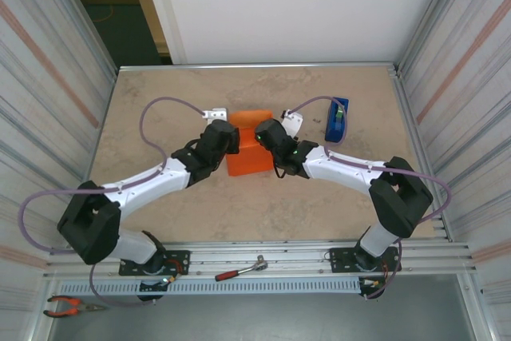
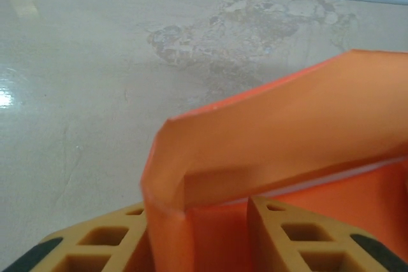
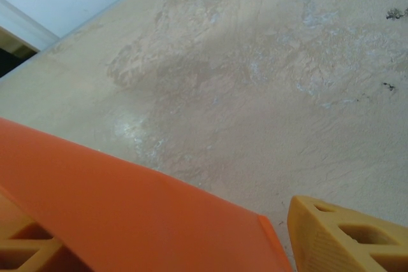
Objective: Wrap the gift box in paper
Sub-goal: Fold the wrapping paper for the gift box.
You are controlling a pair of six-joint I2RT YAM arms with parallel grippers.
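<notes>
Paper (image 1: 249, 153) is my worry here. The orange sheet sits as a boxy parcel in the middle of the tabletop (image 1: 160, 101), between the two wrists, and I take the gift box to be inside it, hidden under the wrap. On the left wrist camera the left fingers (image 2: 89, 250) stand either side of a raised, creased flap. The crease touches one finger, but I cannot tell whether they truly bite it. The right fingers (image 3: 344, 234) are wide apart, with a smooth flap lying across the gap, unheld. If the left side pulls on a half-grip, I judge the flap could slip out and spring open. If it bites hard and drags, the thin paper may tear at that crease, or the light parcel may slide sideways, since I see nothing clearly pinning it down. The blue tape dispenser (image 1: 338, 120) stands apart to the right of the parcel, so any fold has only the fingers to keep it shut until tape arrives.
</notes>
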